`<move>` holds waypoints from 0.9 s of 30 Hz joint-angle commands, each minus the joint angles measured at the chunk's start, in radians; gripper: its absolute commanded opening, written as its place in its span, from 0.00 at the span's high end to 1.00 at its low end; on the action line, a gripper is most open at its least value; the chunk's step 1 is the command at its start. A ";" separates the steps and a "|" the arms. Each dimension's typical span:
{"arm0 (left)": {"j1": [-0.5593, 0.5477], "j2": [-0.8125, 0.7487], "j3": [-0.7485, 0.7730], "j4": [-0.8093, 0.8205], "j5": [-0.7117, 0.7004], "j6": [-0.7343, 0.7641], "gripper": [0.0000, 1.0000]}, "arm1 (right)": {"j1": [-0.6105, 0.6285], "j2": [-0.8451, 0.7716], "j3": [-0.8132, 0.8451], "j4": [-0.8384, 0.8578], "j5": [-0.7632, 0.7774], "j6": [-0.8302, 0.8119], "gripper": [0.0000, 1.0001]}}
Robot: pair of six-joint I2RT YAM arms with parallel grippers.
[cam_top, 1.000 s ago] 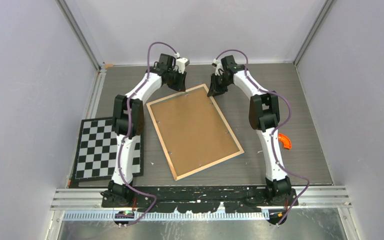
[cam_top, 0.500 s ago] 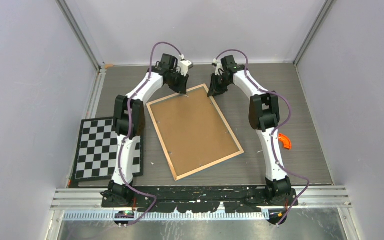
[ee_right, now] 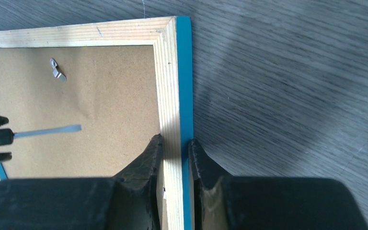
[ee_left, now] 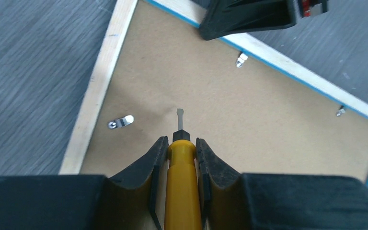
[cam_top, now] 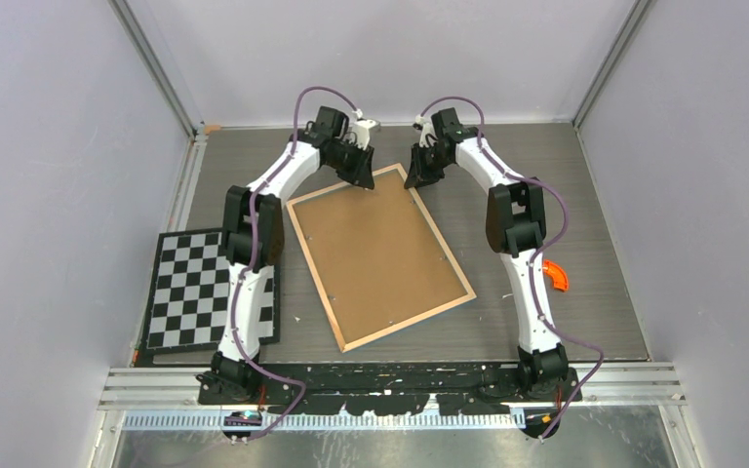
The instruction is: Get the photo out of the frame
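Note:
The frame (cam_top: 375,258) lies face down, its brown fibreboard back up; the photo is hidden under it. My left gripper (ee_left: 182,141) is shut on a yellow-handled screwdriver (ee_left: 183,187). The screwdriver's flat tip (ee_left: 179,115) hovers over the backing near the far edge, just right of a metal tab (ee_left: 120,122). My right gripper (ee_right: 175,142) is shut on the frame's wood-and-blue rim (ee_right: 170,86) close to the far right corner. In the top view both grippers, left (cam_top: 361,175) and right (cam_top: 417,180), sit at the frame's far edge.
A black-and-white checkerboard (cam_top: 200,288) lies left of the frame, beside the left arm. A small orange object (cam_top: 556,275) sits by the right arm. More metal tabs (ee_left: 241,59) line the rim. Walls enclose the table on three sides.
My left gripper has moved right and inward with the screwdriver, from the frame's far edge to over the backing. The right gripper has not moved.

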 commanded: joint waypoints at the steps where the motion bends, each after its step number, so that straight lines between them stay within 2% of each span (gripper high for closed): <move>1: -0.023 -0.059 -0.007 0.055 0.096 -0.067 1.00 | 0.056 -0.016 -0.059 -0.065 -0.092 0.015 0.99; 16: -0.106 -0.032 -0.074 0.193 0.021 -0.127 1.00 | 0.064 -0.039 -0.120 -0.031 -0.108 0.055 0.99; 27: -0.129 -0.073 -0.157 0.155 -0.011 0.035 1.00 | 0.061 -0.026 -0.100 -0.031 -0.098 0.063 0.99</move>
